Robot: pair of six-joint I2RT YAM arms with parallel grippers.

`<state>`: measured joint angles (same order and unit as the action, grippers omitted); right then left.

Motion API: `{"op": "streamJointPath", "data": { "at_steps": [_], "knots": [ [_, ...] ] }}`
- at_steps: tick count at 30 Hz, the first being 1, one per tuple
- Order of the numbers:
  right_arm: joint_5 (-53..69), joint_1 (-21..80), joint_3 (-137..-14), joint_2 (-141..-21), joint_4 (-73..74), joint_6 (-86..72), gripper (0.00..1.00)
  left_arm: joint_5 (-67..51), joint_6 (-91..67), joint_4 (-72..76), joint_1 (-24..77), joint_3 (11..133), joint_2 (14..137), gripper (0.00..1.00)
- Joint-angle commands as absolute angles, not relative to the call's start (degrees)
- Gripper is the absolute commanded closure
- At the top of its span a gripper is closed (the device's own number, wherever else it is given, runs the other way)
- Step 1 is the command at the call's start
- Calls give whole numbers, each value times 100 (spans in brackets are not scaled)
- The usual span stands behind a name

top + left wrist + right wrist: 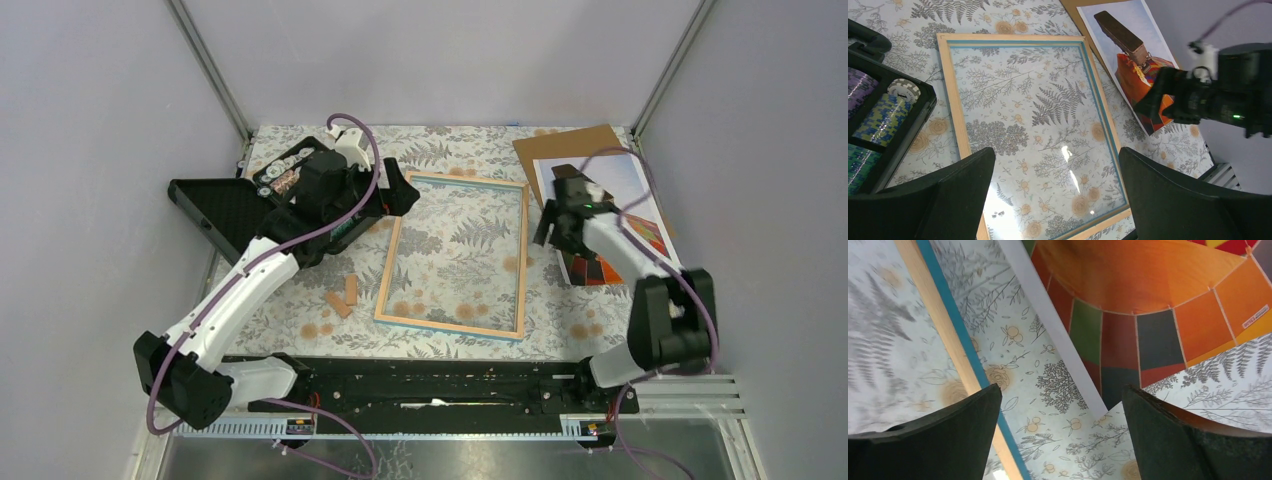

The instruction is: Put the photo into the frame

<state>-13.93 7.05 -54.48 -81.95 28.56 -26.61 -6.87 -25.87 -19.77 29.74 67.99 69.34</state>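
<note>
Now | left end effector point(1055, 155) apart | right end effector point(1060, 390) apart at photo point(1153, 30) edge | overhead half-hides balloon point(1148, 295)

- The white-and-black left arm point(240, 290) stretches forward from its base, wrist turned inward; its jaws stand wide apart, holding nothing.
- The white-and-black right arm point(620, 250) folds inward, wrist tipped downward; its jaws gape wide, gripping nothing.

Overhead view from near edge, wrist views close, angled down, all sharing frame point(455, 255)
</note>
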Motion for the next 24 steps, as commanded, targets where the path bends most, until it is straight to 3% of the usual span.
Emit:
{"op": "streamJointPath", "data": {
  "at_steps": [1,7,13,17,24],
  "knots": [
    [-3247,1601,-6161,-9181,4048,-2243,7,-873,-2645,-1698,2988,6750,6686,1],
    [-5038,2373,-6927,-10386,4927,-2468,19,-725,-2607,-1699,2988,6723,6611,1],
    [-5143,2505,-6884,-10944,5032,-2483,34,-664,-2575,-1706,2988,6717,6558,1],
    [-5235,2515,-6717,-11110,4893,-2605,38,-714,-2592,-1701,2988,6713,6557,1],
    [-5509,2516,-6657,-11317,4808,-2692,67,-701,-2600,-1691,2989,6698,6524,1]
  ]
}}
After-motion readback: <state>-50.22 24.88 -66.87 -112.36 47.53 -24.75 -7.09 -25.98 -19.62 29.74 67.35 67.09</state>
